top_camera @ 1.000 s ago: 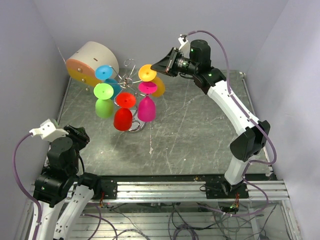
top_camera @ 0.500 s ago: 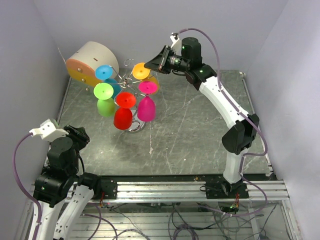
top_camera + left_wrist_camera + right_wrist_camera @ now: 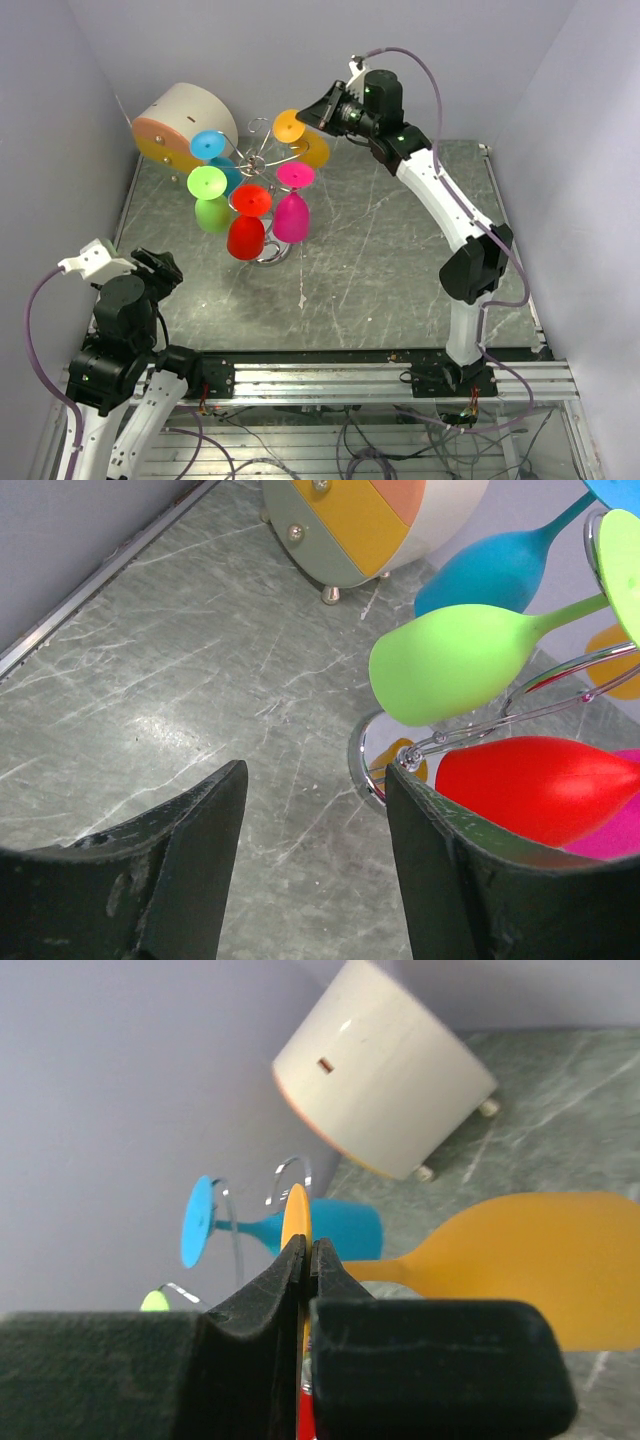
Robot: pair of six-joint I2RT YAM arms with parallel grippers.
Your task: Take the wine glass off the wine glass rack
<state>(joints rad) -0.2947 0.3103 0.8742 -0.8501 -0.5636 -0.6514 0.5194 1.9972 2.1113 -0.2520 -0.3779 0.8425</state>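
- The right gripper [image 3: 320, 112] is raised at the back of the table [image 3: 400, 260]. It is pinched tight on the thin round foot of the orange wine glass [image 3: 300, 135].
- In the right wrist view the gripper [image 3: 305, 1255] has its two black pads pressed together on the foot's edge. The orange bowl [image 3: 540, 1260] points away to the right, but the glass is still roughly upside down.
- The orange foot sits just beside a curled hook at the top of the wine glass rack [image 3: 262, 160]. I cannot tell whether they touch.
- The rack stands on its shiny round base at the left rear of the table.
- A blue glass [image 3: 210, 147], a green glass [image 3: 207, 182], a red glass [image 3: 250, 200] and a pink glass [image 3: 295, 175] hang from its arms, bowls down.
- A beige-and-orange cylinder [image 3: 180, 120] on small feet lies just behind the rack.
- The left gripper [image 3: 158, 268] is held well up at the near left, well apart from the rack. Its jaws are spread and hold nothing.
- From the left wrist its fingers [image 3: 170, 880] frame bare table, with the green bowl [image 3: 460, 660] and the rack's base ring [image 3: 365, 770] ahead.
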